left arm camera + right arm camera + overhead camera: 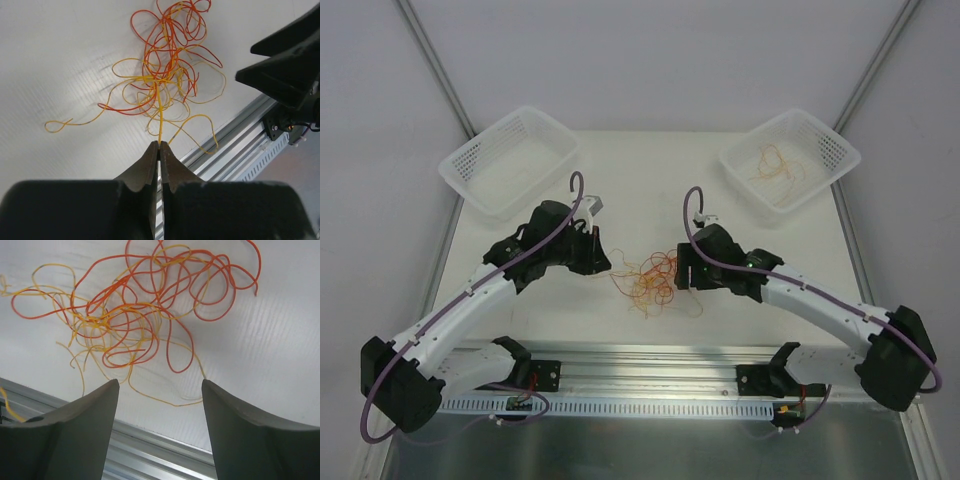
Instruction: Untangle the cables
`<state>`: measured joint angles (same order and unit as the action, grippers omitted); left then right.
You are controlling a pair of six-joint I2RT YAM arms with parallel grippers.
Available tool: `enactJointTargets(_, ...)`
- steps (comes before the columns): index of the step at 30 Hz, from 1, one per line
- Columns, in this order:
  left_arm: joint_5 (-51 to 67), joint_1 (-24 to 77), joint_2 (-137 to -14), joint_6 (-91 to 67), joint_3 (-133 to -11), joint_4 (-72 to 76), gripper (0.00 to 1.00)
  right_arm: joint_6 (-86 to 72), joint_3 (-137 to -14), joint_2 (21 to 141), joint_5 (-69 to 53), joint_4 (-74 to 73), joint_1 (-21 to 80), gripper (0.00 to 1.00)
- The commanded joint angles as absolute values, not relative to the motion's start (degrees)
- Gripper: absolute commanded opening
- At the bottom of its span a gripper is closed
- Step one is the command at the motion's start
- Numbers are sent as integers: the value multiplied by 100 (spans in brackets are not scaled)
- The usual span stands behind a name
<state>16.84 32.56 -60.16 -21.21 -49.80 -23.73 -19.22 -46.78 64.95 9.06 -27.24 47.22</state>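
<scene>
A tangle of thin orange-yellow and red cables (645, 277) lies on the white table between my two arms. Seen from the left wrist, the cables (167, 70) spread ahead, and one yellow strand runs straight down into my left gripper (160, 144), which is shut on it. My left gripper (605, 263) sits at the tangle's left edge. From the right wrist, the cables (135, 320) lie ahead of my right gripper (160, 387), which stands open with nothing between its fingers. My right gripper (675, 278) hovers at the tangle's right edge.
A white basket (510, 160) stands at the back left. Another white basket (790, 160) at the back right holds loose orange cables (772, 165). An aluminium rail (650, 375) runs along the table's near edge.
</scene>
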Motion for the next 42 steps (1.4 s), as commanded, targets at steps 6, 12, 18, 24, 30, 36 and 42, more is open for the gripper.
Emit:
enactJointTargets(6, 2004, 3243, -5713, -1802, -5063, -2680, 0, -2970, -5493, 8164, 1028, -1417, 4799, 72)
enactJointTargets(12, 1995, 3234, -5590, -1793, -4975, -2777, 0, -3366, -6327, 9060, 1440, -1632, 5097, 79)
enactJointTargets(18, 1390, 3234, -5406, -1837, -4904, -2979, 0, -3700, -6785, 9948, 1854, -2363, 5186, 77)
enactJointTargets(24, 414, 3085, -5247, -1837, -5097, -3243, 0, -3761, -6593, 10275, 1942, -2566, 5080, 47)
enactJointTargets(30, -852, 2146, -5300, -2074, -5431, -3770, 0, -3744, -5872, 9494, 2468, -2917, 4738, 4)
enactJointTargets(36, -739, 424, -5265, -2215, -5633, -3771, 0, -3490, -5274, 8053, 3198, -3593, 4053, 1)
enactJointTargets(42, -818, -139, -5502, -2434, -5959, -3797, 0, -2971, -5238, 6516, 3428, -4138, 3165, 1)
